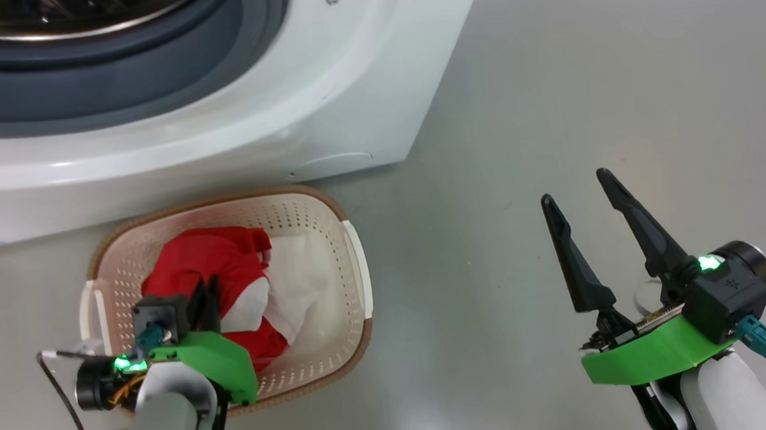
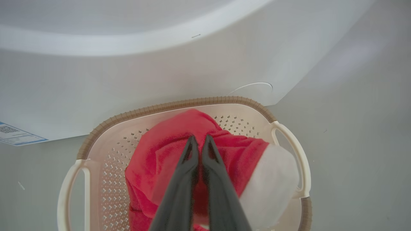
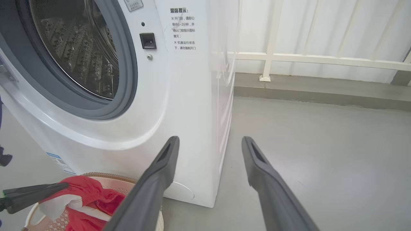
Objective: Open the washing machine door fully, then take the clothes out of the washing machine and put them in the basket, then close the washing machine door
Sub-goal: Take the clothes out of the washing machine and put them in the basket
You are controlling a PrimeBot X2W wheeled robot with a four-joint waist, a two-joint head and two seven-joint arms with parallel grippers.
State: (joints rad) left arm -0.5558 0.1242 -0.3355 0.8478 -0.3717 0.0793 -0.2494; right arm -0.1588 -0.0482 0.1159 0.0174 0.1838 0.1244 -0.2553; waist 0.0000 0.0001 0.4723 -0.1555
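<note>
The big white front-loading washing machine (image 1: 217,152) takes up the 11 o'clock part of the head view. Its grey rubber ring (image 1: 143,63) is uncovered, and the right wrist view shows the perforated steel drum (image 3: 80,48) behind it. Touching or just short of the machine's foot, at about 7 o'clock in the head view, sits the small cream plastic basket with perforated sides and a brown woven-look rim (image 1: 328,202). It stands on the smooth grey floor (image 1: 550,95).

The bright red and white soft clothes (image 1: 210,254) lie bunched inside the basket. The red mass is towards 9 o'clock and the white fabric spills towards 3 o'clock.

The left end effector (image 1: 206,288) hangs over the basket with its two dark fingers pressed together, pointing down at the red heap. From its own wrist camera the tips (image 2: 199,138) lie right over the clothes (image 2: 160,150), with the basket rim (image 2: 179,104) at 12 o'clock beyond them (whether a fold is nipped between them, I can't tell).

The right end effector (image 1: 575,187) is well away at 4 o'clock in the head view. Its fingers are spread wide with nothing between them, above bare floor. In its own view (image 3: 209,139) it faces the machine's front corner (image 3: 179,96), with a white railing (image 3: 321,59) at 2 o'clock and the basket (image 3: 106,175) with its clothes (image 3: 90,192) at 8 o'clock.
</note>
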